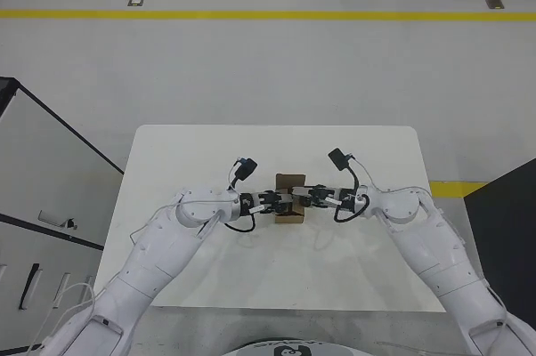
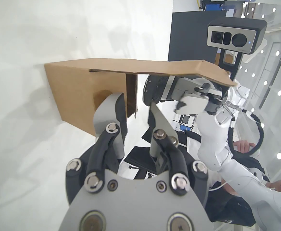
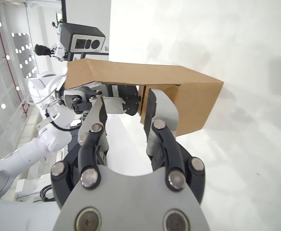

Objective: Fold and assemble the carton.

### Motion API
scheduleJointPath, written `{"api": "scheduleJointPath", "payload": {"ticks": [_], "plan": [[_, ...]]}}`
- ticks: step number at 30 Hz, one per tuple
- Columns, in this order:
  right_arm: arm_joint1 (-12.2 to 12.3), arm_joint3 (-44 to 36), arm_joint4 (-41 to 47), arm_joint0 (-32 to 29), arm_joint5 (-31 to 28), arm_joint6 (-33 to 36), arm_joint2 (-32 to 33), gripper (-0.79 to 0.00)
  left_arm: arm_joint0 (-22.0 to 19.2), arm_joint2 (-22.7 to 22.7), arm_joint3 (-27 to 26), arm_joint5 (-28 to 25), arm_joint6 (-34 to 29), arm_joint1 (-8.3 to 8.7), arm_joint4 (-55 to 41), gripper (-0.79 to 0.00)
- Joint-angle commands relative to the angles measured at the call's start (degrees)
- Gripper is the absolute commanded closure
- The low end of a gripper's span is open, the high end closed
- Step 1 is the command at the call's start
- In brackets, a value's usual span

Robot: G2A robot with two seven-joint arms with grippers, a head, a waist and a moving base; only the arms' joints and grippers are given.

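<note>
Right now I see the brown carton (image 1: 290, 198) standing about midway across the white surface (image 1: 206, 151), partly formed, with my two hands meeting at it from opposite sides. My left hand (image 2: 132, 102) is at the carton's left side with its fingers spread. One finger (image 2: 109, 111) lies against the outside of a carton wall, the other is off the cardboard, and the edge of an inner panel stands in the gap between them. My right hand (image 3: 127, 97) is at the carton's right side, also spread, with one finger (image 3: 160, 108) flat against the carton's wall. A long flap (image 2: 178, 69) stands up from the carton's far side behind both hands, whose fingertips sit just beside each other in front of it.
</note>
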Motion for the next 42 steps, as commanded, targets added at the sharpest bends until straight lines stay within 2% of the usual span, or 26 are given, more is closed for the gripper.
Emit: {"api": "scheduleJointPath", "payload": {"ticks": [1, 6, 8, 14, 23, 29, 36, 42], "plan": [[0.55, -1.12, 1.13, -1.14, -0.86, 1.71, 2.02, -0.785, 1.28, -1.16, -2.17, 0.02, -0.68, 0.47, 0.22, -0.785], [1.82, -2.92, 6.98, -3.84, -3.82, 7.75, 7.26, -0.785, 4.65, -4.46, -9.37, 0.4, -2.83, 1.83, 2.12, -0.785], [1.82, -2.92, 6.98, -3.84, -3.82, 7.75, 7.26, -0.785, 5.8, -5.59, -12.24, 0.69, -3.87, 2.4, 4.2, -0.785], [1.77, -2.9, 7.68, -4.07, -3.72, 7.18, 7.23, -0.785, 6.08, -5.56, -12.14, 0.59, -3.46, 2.38, 3.82, -0.785], [1.42, 1.06, 17.67, -1.89, -5.86, 7.44, 8.61, -0.785, 7.49, -4.89, -10.02, -3.32, -5.36, 2.53, 0.61, -0.785], [1.42, 1.06, 17.67, -1.89, -5.86, 7.44, 8.61, -0.785, 7.37, -4.85, -10.08, -3.33, -5.18, 2.55, 1.19, -0.785], [0.82, 3.5, 17.59, 0.0, -5.93, 1.43, 7.6, -0.785, 7.94, -3.04, -7.79, -5.72, -5.93, 2.16, -3.4, -0.785], [-0.55, 7.9, 17.29, 4.29, -6.61, -0.7, 3.19, -0.785, 6.88, -1.33, -4.72, -7.55, -4.69, 1.7, -4.59, -0.785]]}}
